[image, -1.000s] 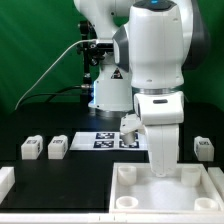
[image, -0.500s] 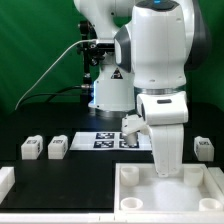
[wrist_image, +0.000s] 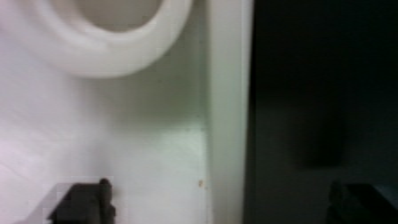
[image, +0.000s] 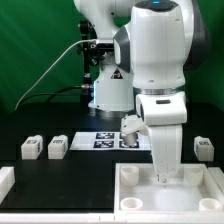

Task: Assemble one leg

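The gripper [image: 160, 179] stands spread wide, grasping nothing, astride the tray [image: 130, 172] wall. The nearest leg [image: 204, 149] lies untouched on the table at the exterior view's right. If you clamp the wall, close squarely — keep both fingers [wrist_image: 80, 200] level.
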`<action>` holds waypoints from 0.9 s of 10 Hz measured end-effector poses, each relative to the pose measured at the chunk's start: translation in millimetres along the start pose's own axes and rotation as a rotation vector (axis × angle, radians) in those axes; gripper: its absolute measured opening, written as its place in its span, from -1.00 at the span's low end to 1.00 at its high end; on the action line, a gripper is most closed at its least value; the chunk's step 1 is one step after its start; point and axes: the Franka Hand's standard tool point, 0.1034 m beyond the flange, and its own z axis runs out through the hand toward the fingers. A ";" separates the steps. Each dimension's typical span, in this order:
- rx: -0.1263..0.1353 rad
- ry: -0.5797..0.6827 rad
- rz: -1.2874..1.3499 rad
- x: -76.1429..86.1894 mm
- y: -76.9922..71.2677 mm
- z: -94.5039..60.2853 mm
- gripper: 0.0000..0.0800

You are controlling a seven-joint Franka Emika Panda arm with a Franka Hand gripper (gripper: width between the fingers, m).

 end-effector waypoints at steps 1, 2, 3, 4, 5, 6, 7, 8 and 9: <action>0.000 0.000 0.000 -0.2 0.0 0.0 0.60; 0.000 0.000 0.001 -0.3 0.0 0.0 0.60; 0.000 0.000 0.001 -0.5 0.0 0.0 0.62; 0.000 0.000 0.001 -0.6 0.0 0.1 0.62; 0.000 0.000 0.002 -0.8 0.0 0.1 0.62; 0.000 0.000 0.002 -0.9 0.1 0.1 0.62; 0.000 0.000 0.002 -1.1 0.1 0.1 0.62; -0.002 -0.001 0.059 -1.9 1.1 -4.3 0.62; -0.016 -0.008 0.138 -2.3 2.5 -19.7 0.62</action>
